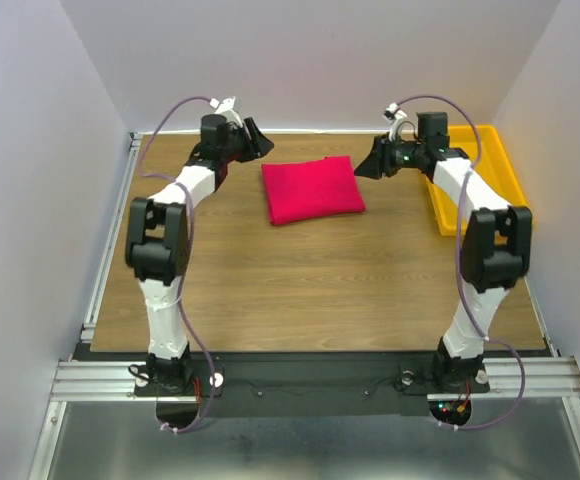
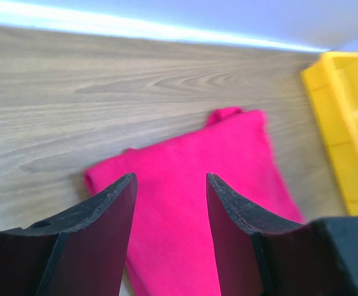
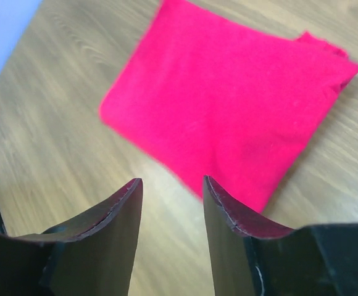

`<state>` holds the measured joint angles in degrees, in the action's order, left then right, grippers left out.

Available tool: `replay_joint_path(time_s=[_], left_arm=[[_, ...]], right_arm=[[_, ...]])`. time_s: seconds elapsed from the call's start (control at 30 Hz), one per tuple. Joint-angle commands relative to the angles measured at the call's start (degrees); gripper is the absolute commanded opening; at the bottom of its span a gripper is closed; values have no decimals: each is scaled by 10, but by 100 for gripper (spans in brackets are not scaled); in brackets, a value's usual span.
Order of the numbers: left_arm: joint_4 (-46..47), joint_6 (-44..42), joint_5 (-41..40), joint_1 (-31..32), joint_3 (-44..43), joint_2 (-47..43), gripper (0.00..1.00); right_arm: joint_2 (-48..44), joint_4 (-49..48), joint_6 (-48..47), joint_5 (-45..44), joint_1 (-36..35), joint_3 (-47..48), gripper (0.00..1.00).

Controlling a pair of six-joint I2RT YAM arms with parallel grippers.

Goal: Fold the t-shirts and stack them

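Observation:
A crimson-pink t-shirt [image 1: 312, 190] lies folded into a small rectangle on the wooden table, toward the back and between the two arms. It also fills the middle of the left wrist view [image 2: 203, 185] and the upper part of the right wrist view [image 3: 234, 98]. My left gripper [image 1: 260, 140] hovers just left of the shirt's back corner, open, nothing between its fingers [image 2: 114, 203]. My right gripper [image 1: 370, 160] hangs just right of the shirt, open and empty, its fingers [image 3: 228, 209] above bare wood at the shirt's edge.
A yellow plastic tray [image 1: 500, 160] stands at the table's back right corner, behind the right arm, and shows at the right edge of the left wrist view [image 2: 345, 123]. White walls close in the back and both sides. Metal rails run along the table's left and near edges.

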<state>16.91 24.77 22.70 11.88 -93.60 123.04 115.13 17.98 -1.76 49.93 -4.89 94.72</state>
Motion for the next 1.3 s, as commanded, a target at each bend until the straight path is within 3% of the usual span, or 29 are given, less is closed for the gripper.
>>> replay_joint_path(time_s=[0.0,0.17,0.3,0.33,0.37,0.5,1.03,1.27], left_arm=[[20,-1,42,-2,99,-148,60],[60,37,67,10,284,-224,60],[67,55,32,16,351,-248,60],[67,55,29,16,359,-248,62],[69,55,27,16,367,-245,75],[70,59,13,17,372,-231,80],[66,91,33,43,289,-101,79],[52,101,33,59,273,-82,61]], right_arm=[[-110,10,-76,3,18,-102,51],[-224,12,-145,-1,29,-239,54],[-268,11,-173,10,37,-325,57],[-272,13,-175,12,38,-332,61],[-278,11,-175,13,41,-336,61],[-277,11,-179,31,43,-353,61],[-262,12,-180,39,59,-357,62],[-259,12,-180,40,69,-359,62]])
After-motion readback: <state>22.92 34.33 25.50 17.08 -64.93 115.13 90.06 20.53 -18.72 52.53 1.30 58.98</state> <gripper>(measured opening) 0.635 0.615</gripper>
